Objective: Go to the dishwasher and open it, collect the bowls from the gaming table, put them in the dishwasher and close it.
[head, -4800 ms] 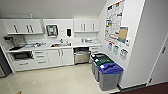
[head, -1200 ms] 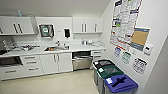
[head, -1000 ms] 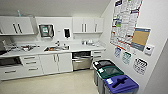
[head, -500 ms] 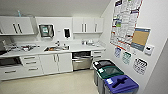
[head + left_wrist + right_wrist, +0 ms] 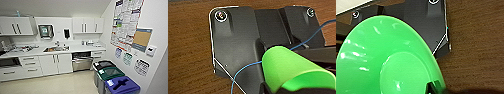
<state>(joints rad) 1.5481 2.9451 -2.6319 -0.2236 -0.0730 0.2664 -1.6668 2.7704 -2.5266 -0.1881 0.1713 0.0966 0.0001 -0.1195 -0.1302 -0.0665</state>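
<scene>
Kitchenette, bare floor (image 5: 62, 83) before dishwasher (image 5: 81, 62) — each pincer grips green bowl (image 5: 386, 62).

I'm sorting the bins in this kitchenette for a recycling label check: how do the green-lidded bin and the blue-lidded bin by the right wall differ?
The green-lidded bin has a wide, roughly rectangular opening in its lid; the blue-lidded bin has a dark slot with a round middle. The green-lidded bin stands farther along the wall, toward the dishwasher; the blue-lidded bin stands nearest the camera, partly cut off by the picture's lower edge. Both stand in one row against the right wall, and each carries a small label on its lid.
</scene>
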